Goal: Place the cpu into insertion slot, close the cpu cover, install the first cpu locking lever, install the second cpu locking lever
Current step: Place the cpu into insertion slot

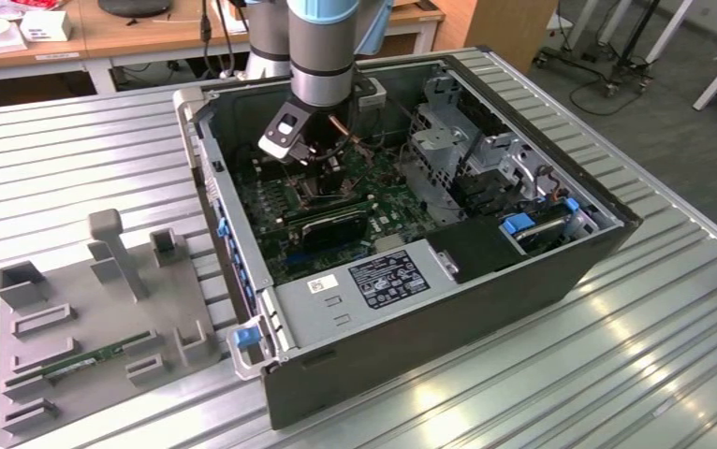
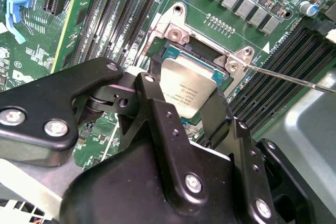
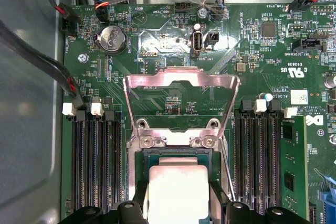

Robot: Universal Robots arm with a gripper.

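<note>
Within the gripper [image 3: 178, 203], the cpu [image 3: 177, 182], over the insertion slot [image 3: 173, 154].

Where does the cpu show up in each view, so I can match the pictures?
Exterior view: hidden beneath the hand, inside the open computer case.
Second wrist view: cpu between the hand's fingers, over the insertion slot.
First wrist view: cpu between those fingers, beside the raised cpu cover hinge.
Shared landmark: the green motherboard.
</note>
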